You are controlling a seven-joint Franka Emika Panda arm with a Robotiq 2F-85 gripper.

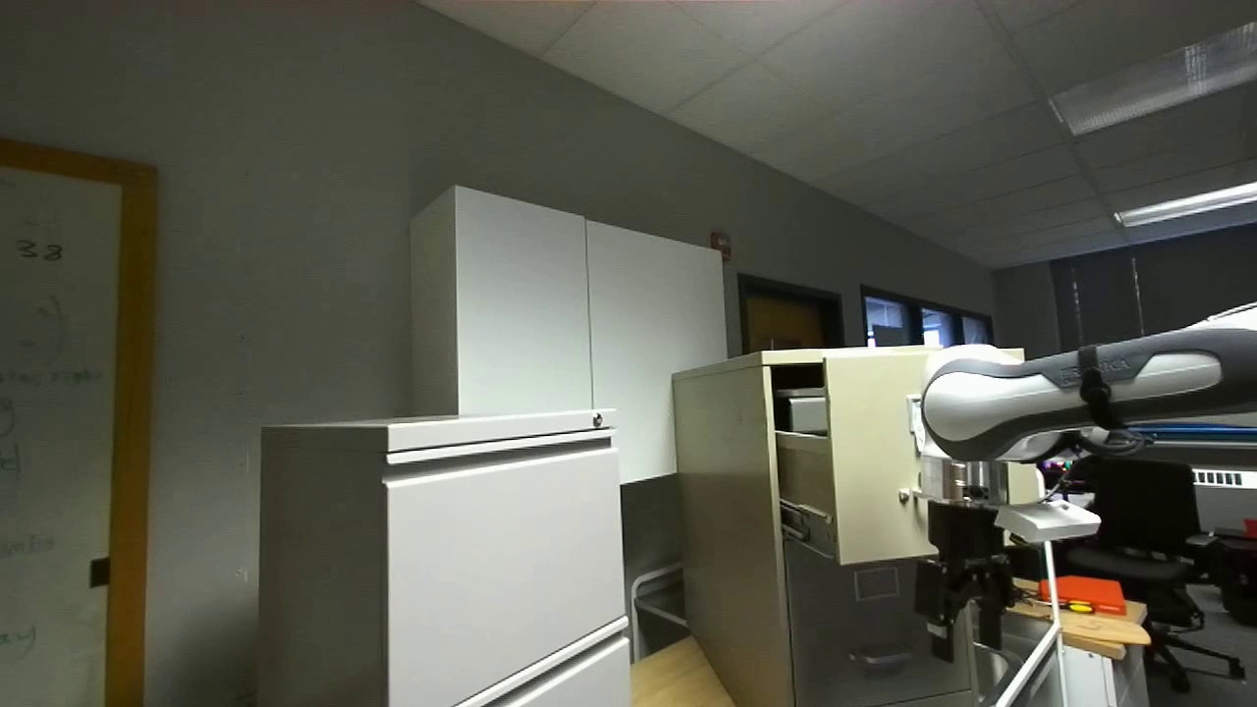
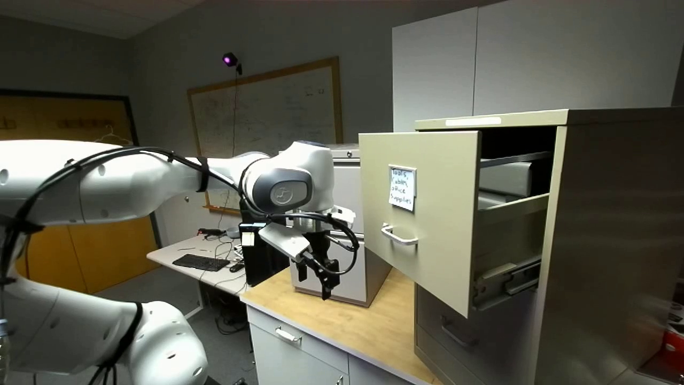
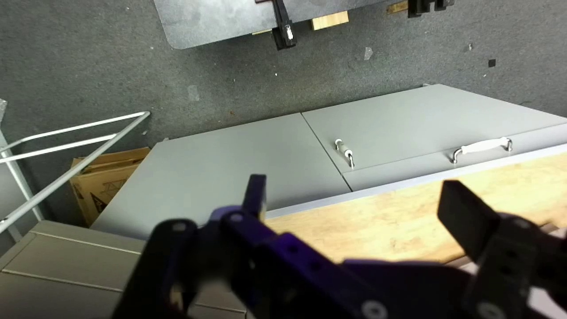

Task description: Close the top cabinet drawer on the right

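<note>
Jutting from narrow beige cabinet (image 1: pixel 727 511), top drawer (image 1: pixel 869 457) stands open in an exterior view; gripper (image 1: pixel 966 633) hangs pointing down. In an exterior view, drawer handle (image 2: pixel 398 236) and label (image 2: pixel 402 187) show, gripper well apart. Wrist view: fingers (image 3: pixel 465 217) spread apart, wooden countertop (image 3: pixel 376 228) visible between.

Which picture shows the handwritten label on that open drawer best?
An exterior view: there the label on the drawer is uncovered and readable. In an exterior view, the arm partly hides it; the wrist view misses it.
</note>
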